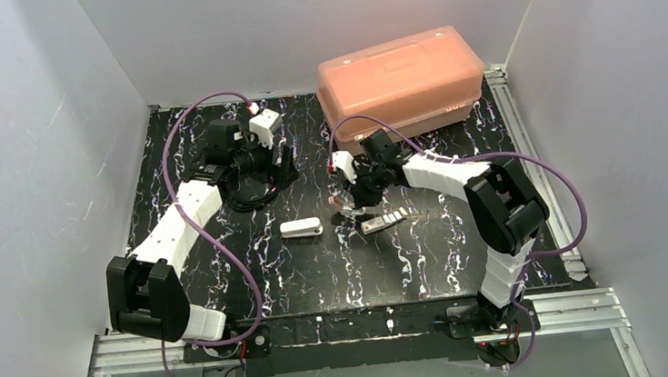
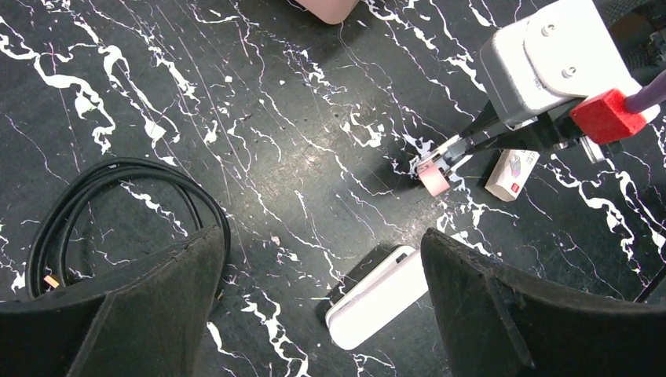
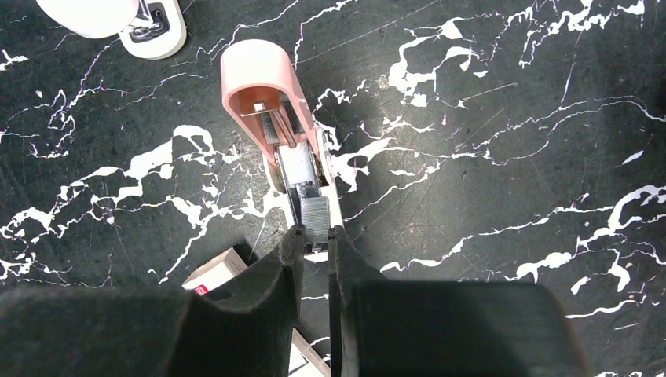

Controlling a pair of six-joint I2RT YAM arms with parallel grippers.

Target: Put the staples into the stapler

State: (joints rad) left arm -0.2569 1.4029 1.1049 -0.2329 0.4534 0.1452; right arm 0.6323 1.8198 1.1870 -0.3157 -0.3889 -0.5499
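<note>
The white stapler [image 1: 301,228] lies closed on the black marbled mat, left of my right gripper [image 1: 348,207]. In the left wrist view the stapler [image 2: 369,302] lies below my open, empty left gripper [image 2: 320,236], near its right finger. My right gripper [image 3: 314,230] pinches the near end of a silver-grey staple strip [image 3: 316,214]. The strip lies in the metal channel of a small opened stapler with a pink top [image 3: 259,78]. The white stapler's end [image 3: 149,31] shows at the top left of the right wrist view.
A whitish staples packet [image 1: 384,221] lies just right of the right gripper; it also shows in the left wrist view [image 2: 512,171] and the right wrist view [image 3: 216,271]. A large orange lidded box [image 1: 400,78] stands at the back. A black cable coil [image 2: 118,181] lies under the left gripper [image 1: 276,171].
</note>
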